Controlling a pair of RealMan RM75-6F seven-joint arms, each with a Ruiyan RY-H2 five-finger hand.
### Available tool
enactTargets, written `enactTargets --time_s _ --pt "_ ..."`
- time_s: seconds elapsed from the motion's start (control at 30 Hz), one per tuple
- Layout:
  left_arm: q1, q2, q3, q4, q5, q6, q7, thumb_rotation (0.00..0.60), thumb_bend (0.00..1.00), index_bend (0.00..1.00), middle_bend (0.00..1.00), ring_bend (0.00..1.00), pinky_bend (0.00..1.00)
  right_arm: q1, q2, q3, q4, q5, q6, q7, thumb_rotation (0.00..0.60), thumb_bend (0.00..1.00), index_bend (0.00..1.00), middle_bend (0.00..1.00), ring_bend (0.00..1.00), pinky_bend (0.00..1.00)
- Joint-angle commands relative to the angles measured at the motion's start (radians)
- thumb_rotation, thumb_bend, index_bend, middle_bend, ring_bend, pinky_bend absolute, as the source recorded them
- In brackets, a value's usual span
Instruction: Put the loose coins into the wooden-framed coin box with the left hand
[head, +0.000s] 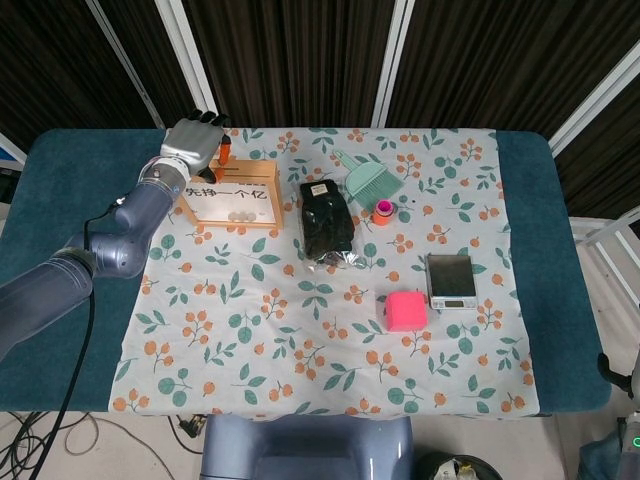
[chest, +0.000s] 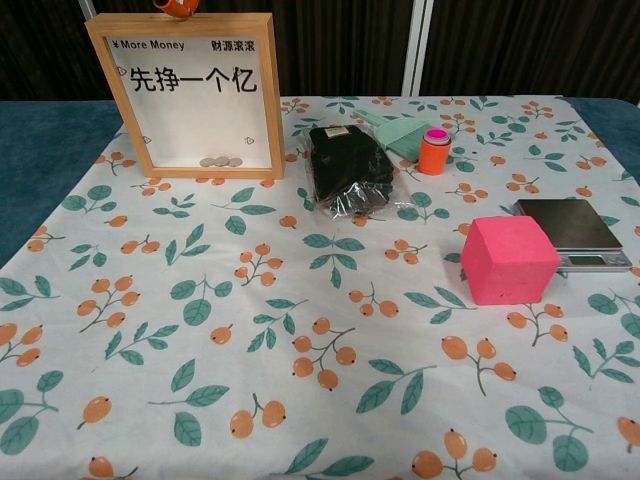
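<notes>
The wooden-framed coin box (head: 231, 194) (chest: 186, 92) stands upright at the back left of the floral cloth, with three coins (chest: 220, 161) lying at its bottom behind the glass. My left hand (head: 194, 141) hovers just behind and above the box's top edge, fingers curled down over it. One orange fingertip (chest: 173, 6) pokes into the chest view above the frame. Whether a coin sits between the fingers is hidden. No loose coin shows on the cloth. The right hand appears at the right edge of the head view.
Beside the box lies a black bag (head: 327, 222), then a green dustpan brush (head: 371, 181) and a small orange cylinder (head: 383, 212). A pink cube (head: 405, 310) and a small scale (head: 451, 279) sit to the right. Dark curtains stand behind the table.
</notes>
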Motion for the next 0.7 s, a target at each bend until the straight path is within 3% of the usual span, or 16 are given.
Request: enactTargets --time_s 0.03,0.3,0.53,0.7 --pt "-0.006 0.002 0.007 -0.005 -0.004 0.009 0.005 0.600 0.33 0.52 0.04 0.00 0.00 0.000 0.001 0.000 -0.001 0.002 -0.001 -0.001 0.600 0.40 0.09 0.03 0.00 0.00" --pt "-0.019 0.013 0.016 -0.030 -0.024 0.029 0.009 0.600 0.33 0.51 0.04 0.00 0.00 0.000 0.001 0.002 -0.003 0.007 0.003 -0.005 0.600 0.39 0.09 0.03 0.00 0.00" --pt "0.011 0.130 -0.081 -0.196 0.068 0.176 -0.046 0.600 0.34 0.51 0.04 0.00 0.00 0.000 0.003 0.005 -0.004 0.013 0.002 -0.004 0.600 0.39 0.09 0.03 0.00 0.00" --pt "0.097 0.274 -0.149 -0.407 0.190 0.325 -0.118 0.600 0.34 0.46 0.04 0.00 0.00 0.001 0.004 0.006 0.001 0.007 0.002 0.000 0.600 0.39 0.09 0.03 0.00 0.00"
